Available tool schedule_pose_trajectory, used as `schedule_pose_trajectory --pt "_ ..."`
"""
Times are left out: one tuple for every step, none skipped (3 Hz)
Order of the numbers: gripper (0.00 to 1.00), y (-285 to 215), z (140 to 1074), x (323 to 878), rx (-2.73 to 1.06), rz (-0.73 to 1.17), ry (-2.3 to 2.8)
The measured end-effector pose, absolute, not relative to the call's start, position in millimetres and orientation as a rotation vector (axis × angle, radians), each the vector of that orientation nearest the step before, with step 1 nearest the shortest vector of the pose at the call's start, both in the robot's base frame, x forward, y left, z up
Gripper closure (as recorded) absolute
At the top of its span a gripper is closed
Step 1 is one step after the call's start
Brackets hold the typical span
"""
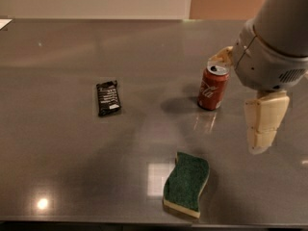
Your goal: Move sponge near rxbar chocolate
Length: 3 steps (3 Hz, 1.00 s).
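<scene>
The dark grey, glossy bench (62, 47) carries everything. The robot's cream hand (262, 126) hangs at the right of the view, just beside the red soda can (212, 87). It carries nothing, and it is wide open. The wavy green-topped, yellow-foam sponge (186, 184) lies untouched near the front edge, well apart from the flat black rxbar chocolate wrapper (108, 97) on the left. This looks like the approach step: next, the hand needs to descend over the sponge and grip it.
</scene>
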State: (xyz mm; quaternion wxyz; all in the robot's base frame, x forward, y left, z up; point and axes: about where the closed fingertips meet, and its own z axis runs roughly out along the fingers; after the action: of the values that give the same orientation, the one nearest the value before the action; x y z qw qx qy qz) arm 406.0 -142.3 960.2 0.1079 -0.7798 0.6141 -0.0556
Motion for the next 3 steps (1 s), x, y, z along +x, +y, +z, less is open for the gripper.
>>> schedule_pose_trajectory --pt "0.0 -114.8 957.3 393.8 -2.47 -0.201 1.619" --pt "0.0 -82.3 928.7 372.6 -2.74 -0.126 1.329" --pt "0.0 -78.8 866.5 359.8 -2.981 0.0 1.041"
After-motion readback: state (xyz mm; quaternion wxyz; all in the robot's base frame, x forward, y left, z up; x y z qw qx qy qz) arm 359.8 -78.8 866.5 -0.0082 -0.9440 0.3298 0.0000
